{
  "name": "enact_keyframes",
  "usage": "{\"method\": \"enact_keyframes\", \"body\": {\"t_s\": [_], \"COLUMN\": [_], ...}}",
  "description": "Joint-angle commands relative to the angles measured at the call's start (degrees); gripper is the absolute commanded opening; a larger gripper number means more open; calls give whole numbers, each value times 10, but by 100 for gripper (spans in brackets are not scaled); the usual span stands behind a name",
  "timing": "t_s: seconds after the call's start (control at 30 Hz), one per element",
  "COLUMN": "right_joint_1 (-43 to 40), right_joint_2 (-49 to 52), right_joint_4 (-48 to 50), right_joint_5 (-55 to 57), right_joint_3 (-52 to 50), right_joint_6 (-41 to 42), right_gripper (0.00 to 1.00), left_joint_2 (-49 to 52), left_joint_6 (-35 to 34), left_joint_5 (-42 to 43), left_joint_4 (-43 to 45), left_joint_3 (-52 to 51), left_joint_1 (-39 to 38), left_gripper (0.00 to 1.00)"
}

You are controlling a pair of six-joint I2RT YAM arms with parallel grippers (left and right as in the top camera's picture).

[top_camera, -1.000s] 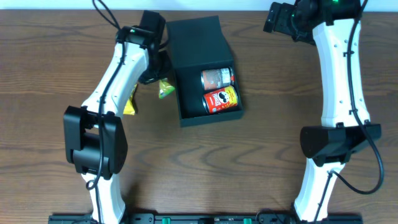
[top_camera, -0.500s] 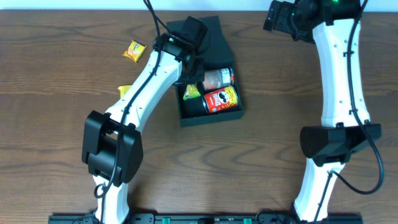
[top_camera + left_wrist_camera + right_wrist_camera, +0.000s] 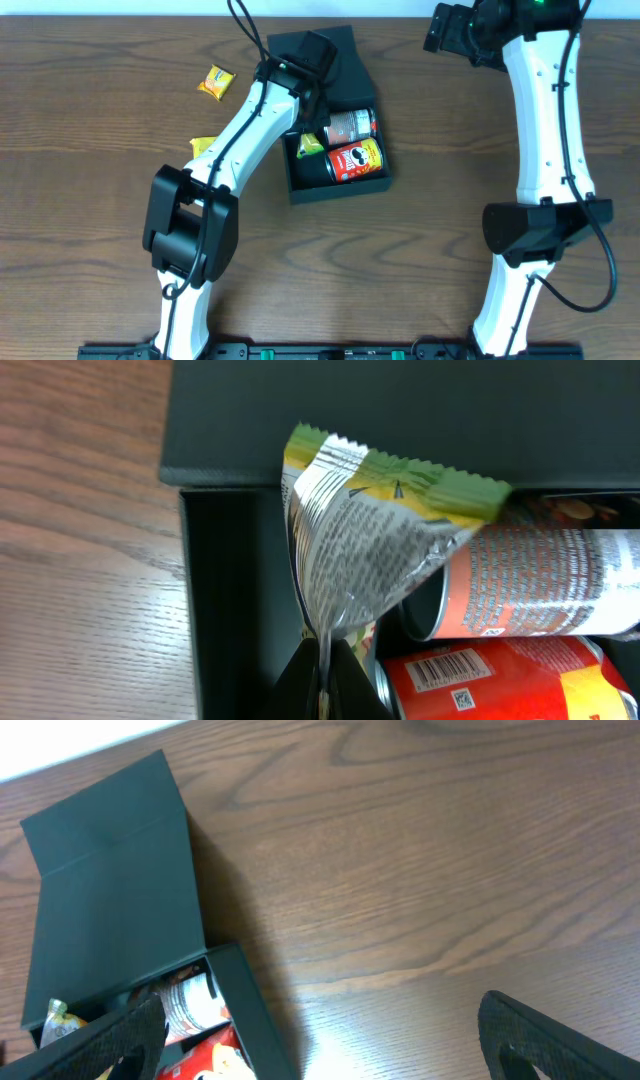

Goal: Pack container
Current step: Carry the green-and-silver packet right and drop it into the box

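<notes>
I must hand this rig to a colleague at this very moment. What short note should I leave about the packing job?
Left gripper: jaws shut on a green-yellow snack packet, held over the open container, beside the cans.
Right gripper: jaws open, empty, to the right of the container.
Done: silver-red can and red can lie in the container.
Left: release the packet inside, fetch the yellow packets from the table, then probably close the lid.
</notes>
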Motion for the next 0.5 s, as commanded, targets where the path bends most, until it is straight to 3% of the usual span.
{"method": "enact_keyframes", "body": {"t_s": [0.0,0.3,0.47], "right_joint_1": [1,1,1], "right_joint_2": [2,2,2], "right_joint_4": [-2,-3,-3], "right_joint_5": [2,2,2], "right_joint_3": [10,10,10], "right_joint_6": [-12,-19,-19], "right_gripper": [99,99,99], "left_joint_2": [13,23,25], "left_joint_6": [-21,-46,-54], "left_joint_5": [7,42,23], "left_joint_4": [-1,-15,-28], "left_joint_3": [-3,-3,-3], "left_joint_1": [-3,-12,-29], "left_gripper": [6,6,6]}}
